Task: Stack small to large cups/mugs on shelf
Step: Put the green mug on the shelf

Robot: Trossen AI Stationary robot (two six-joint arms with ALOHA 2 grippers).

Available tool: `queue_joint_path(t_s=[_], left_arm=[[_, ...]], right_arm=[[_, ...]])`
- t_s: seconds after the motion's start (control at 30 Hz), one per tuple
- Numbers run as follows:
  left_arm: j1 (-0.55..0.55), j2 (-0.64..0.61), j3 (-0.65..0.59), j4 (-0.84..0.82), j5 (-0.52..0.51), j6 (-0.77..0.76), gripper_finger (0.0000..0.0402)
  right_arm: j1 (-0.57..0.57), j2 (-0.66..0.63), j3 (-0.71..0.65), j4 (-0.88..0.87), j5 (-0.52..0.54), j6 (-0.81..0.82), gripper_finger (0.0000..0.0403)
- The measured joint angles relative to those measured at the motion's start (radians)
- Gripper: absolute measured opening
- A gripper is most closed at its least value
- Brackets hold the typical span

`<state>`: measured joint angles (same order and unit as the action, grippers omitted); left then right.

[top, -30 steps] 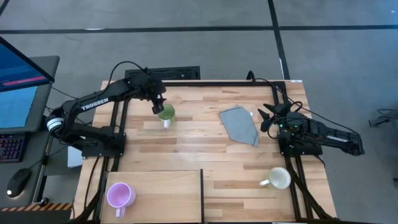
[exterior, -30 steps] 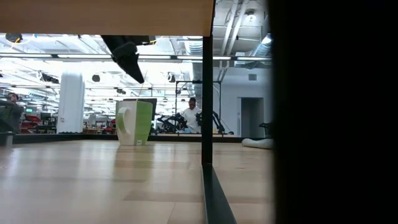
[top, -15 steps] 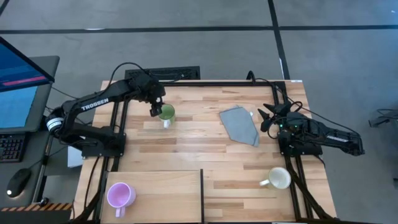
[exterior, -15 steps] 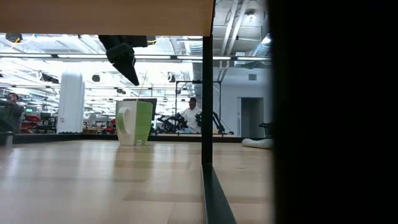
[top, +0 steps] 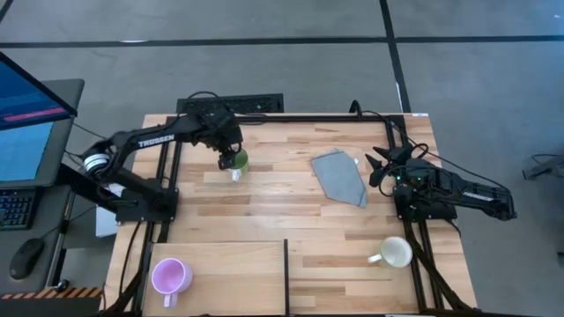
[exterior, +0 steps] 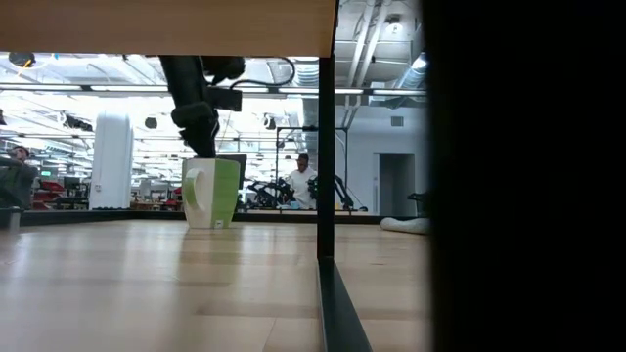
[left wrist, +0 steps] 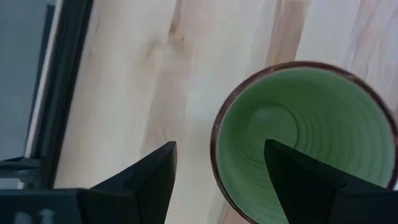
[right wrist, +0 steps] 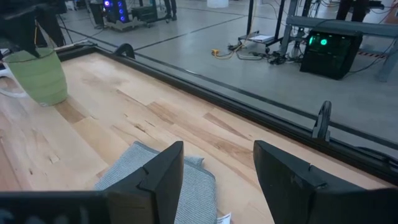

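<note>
I see my left hand [top: 231, 158] over the green mug [top: 237, 162] at the counter's [top: 291, 202] far side, fingers spread wide astride its rim. Right hand [top: 381, 165] waits open beside the grey cloth [top: 339, 176].

Left arm [top: 150, 139]: I read "TROSSEN" in white along its dark link, high view.
Everything else: I can't read any other text.

high: overhead | low: tabletop level | both share green mug [top: 235, 160]
</note>
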<state>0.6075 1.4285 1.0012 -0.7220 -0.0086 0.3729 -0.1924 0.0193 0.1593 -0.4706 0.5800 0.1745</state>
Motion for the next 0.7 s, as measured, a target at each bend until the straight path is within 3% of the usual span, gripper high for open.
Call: queue_joint_path(t_s=[0.4, 0.7], left_arm=[[0.0, 0.012, 0.0, 0.0, -0.051, -0.083, 0.0235], [0.0, 0.012, 0.0, 0.001, -0.053, -0.064, 0.0235]], right_arm=[[0.0, 0.0, 0.0, 0.0, 0.0, 0.0, 0.0216], [0.0, 0.0, 0.0, 0.0, 0.0, 0.0, 0.0216]])
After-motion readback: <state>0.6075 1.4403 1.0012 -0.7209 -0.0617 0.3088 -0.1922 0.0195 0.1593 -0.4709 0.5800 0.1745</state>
